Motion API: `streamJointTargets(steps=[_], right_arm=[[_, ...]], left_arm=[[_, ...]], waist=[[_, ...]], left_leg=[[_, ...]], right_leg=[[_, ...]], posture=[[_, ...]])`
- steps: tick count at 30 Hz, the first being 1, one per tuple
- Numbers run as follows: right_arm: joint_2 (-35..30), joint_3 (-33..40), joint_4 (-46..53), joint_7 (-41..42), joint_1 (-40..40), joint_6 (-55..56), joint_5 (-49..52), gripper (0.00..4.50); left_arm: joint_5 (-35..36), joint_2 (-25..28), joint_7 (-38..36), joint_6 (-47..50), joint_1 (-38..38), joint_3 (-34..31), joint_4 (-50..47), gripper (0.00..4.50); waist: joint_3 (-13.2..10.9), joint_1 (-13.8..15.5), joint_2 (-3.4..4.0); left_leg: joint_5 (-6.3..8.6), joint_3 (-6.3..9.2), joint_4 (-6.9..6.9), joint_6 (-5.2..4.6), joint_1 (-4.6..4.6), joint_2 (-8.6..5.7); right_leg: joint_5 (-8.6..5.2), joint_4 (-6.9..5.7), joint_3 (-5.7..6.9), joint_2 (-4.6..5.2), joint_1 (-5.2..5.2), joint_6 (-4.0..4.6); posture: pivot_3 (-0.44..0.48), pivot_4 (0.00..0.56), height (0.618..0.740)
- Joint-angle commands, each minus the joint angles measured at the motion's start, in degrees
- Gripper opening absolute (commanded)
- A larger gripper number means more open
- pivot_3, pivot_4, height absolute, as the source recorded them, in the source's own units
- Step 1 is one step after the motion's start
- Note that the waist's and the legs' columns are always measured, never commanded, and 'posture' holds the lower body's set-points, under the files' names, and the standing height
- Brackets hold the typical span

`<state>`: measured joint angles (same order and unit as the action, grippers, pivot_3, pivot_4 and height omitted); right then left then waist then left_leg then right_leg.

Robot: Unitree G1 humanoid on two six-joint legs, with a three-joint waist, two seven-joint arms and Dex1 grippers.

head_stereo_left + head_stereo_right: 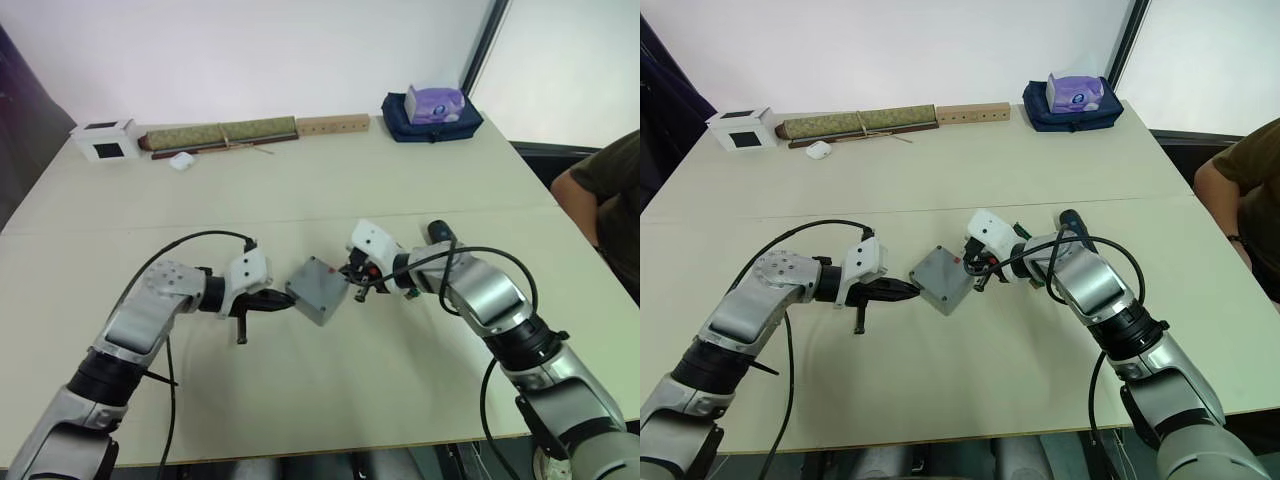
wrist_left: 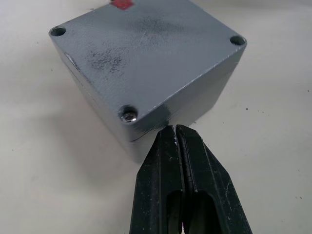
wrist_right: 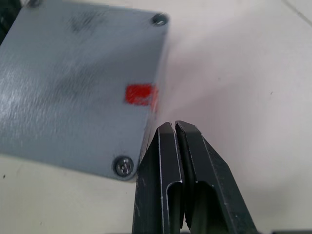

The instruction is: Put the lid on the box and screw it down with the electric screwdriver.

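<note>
Grey lid (image 3: 73,83) with a red mark (image 3: 140,94) and corner screws lies on the pale worktop (image 3: 243,73). The right end effector (image 3: 174,127), fingers pressed together, sits at its edge.

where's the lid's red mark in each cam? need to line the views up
Left eye: on the lid, edge facing the right gripper.
Right eye: red mark at the same edge.
Left wrist: red patch at the lid's far edge.
Right wrist: beside the shut fingertips.
Shared landmark: screw in a lid corner.
</note>
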<state>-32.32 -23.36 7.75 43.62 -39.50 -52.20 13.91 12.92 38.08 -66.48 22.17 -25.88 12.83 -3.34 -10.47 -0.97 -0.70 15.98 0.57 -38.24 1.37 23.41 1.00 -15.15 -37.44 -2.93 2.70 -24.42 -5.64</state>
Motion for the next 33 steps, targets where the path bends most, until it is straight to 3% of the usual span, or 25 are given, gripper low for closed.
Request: streamJointTargets(steps=[1, 19, 24, 27, 30, 33], right_arm=[[-0.5, 0.9, 4.2, 1.1, 0.6, -1.0, 0.6, 0.06], [-2.7, 4.9, 13.1, -0.1, 4.1, -7.1, 1.3, 0.06], [-3.7, 11.1, 13.1, -5.7, 5.5, -0.7, -2.1, 0.06], [-2.4, 16.1, 6.6, -10.3, 5.1, 5.2, -4.1, 0.06], [-1.6, 16.2, 2.4, -10.6, 4.6, 8.1, -4.9, 0.79], [0.4, 16.4, -3.4, -12.3, 3.5, 11.0, -6.2, 1.94]], left_arm=[[-0.7, -0.7, 0.3, -1.6, -3.1, -0.1, 1.2, 0.00], [-2.2, -1.7, 0.2, -4.9, -5.3, -0.8, 5.9, 0.00], [0.3, 1.2, -0.8, -3.1, -3.3, -3.9, 2.2, 0.00], [5.4, 3.4, -1.2, 1.0, -1.4, -8.0, -4.5, 0.00], [7.8, 3.7, -0.2, 4.1, -1.5, -9.3, -8.1, 0.00], [9.2, 3.4, 0.8, 5.9, -2.2, -9.7, -10.1, 0.00]], waist=[[0.0, 0.0, 0.00], [0.0, 0.0, 0.00], [0.0, 0.0, 0.00], [0.0, -0.2, -0.01], [0.0, 0.1, -0.01], [0.0, -0.1, -0.01]], left_leg=[[0.00, 0.00, 0.00, 0.00, 0.00, 0.00], [0.00, 0.02, 0.00, 0.01, 0.00, 0.00], [0.00, 0.02, 0.00, 0.01, 0.00, 0.00], [0.00, 0.00, 0.01, 0.01, 0.00, 0.01], [-0.01, 0.00, 0.01, 0.02, 0.00, 0.01], [-0.01, -0.01, 0.00, 0.02, -0.02, 0.00]], right_leg=[[0.00, -0.01, 0.00, 0.00, 0.00, 0.00], [0.00, -0.02, 0.01, -0.01, 0.00, 0.00], [0.00, -0.02, 0.01, 0.00, 0.00, 0.00], [0.00, -0.02, -0.01, -0.01, -0.01, 0.00], [0.00, -0.02, 0.00, 0.01, 0.00, 0.00], [0.00, -0.03, -0.02, 0.01, 0.00, 0.00]], posture=[[0.000, 0.150, 0.740], [0.000, 0.150, 0.740], [0.000, 0.150, 0.740], [0.000, 0.150, 0.740], [0.000, 0.150, 0.740], [0.000, 0.150, 0.740]])
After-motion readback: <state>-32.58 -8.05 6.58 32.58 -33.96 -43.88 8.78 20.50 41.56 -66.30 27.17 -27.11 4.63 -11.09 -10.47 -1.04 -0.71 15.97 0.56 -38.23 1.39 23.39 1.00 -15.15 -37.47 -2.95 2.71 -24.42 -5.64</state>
